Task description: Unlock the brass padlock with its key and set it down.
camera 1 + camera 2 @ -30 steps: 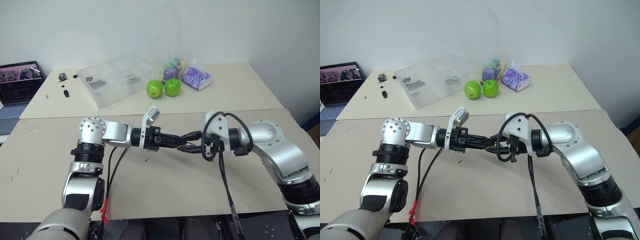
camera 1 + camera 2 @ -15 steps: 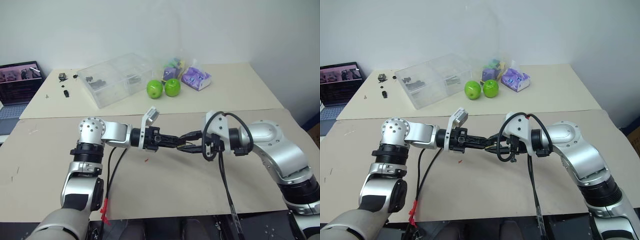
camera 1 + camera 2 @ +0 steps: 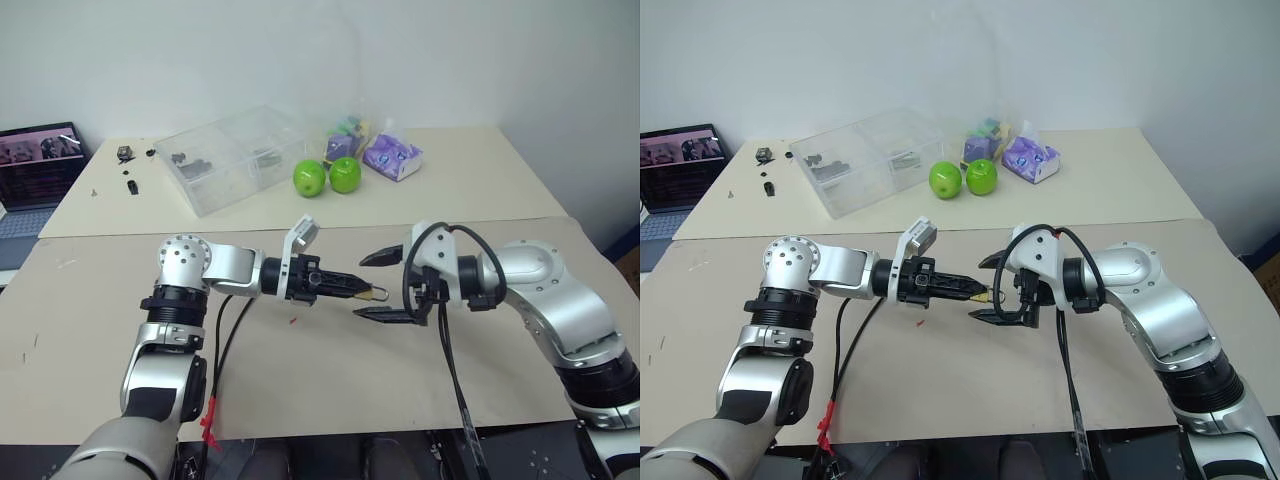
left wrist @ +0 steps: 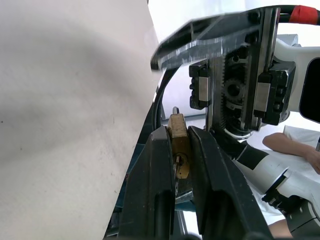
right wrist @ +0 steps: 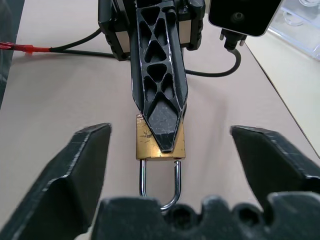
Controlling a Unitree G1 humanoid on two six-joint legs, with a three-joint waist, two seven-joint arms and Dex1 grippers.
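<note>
The brass padlock (image 5: 160, 143) is held above the desk (image 3: 330, 370), clamped between the fingers of the left hand (image 3: 358, 288), with its silvery shackle pointed toward the right hand (image 3: 380, 286). The right hand is spread wide, one finger on each side of the padlock, and nothing is touched by it. Two green apples (image 3: 327, 176) are seen well behind.

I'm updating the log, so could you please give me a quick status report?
Left gripper shut on brass padlock, held above the table. Right gripper open, fingers either side of the shackle. Nothing in the way.
</note>
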